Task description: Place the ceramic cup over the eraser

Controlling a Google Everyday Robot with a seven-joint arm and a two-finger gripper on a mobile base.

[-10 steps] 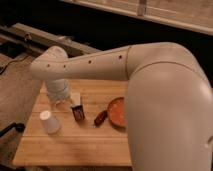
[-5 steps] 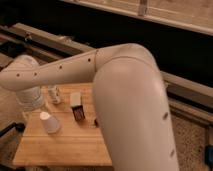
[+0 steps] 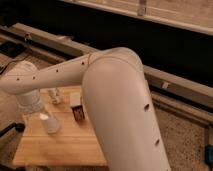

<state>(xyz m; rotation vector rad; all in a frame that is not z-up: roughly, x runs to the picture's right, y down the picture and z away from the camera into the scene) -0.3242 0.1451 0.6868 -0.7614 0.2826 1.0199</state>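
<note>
The small white ceramic cup (image 3: pixel 48 123) stands on the left part of the wooden table (image 3: pixel 65 146). The eraser (image 3: pixel 77 111), a small dark block with a white end, lies a little to the right of the cup, apart from it. My gripper (image 3: pixel 31 109) is at the end of the big white arm, at the table's left edge, just above and left of the cup. The arm's elbow fills the middle of the view and hides the right side of the table.
A knobbly white figurine-like bottle (image 3: pixel 54 95) stands at the back of the table, behind the cup and the eraser. Dark rails (image 3: pixel 60 42) run behind the table. The floor (image 3: pixel 185 140) lies to the right.
The arm has swung further left and down, bringing the gripper close to the cup. The arm now covers the right side of the table, where the orange bowl and stick showed earlier.
</note>
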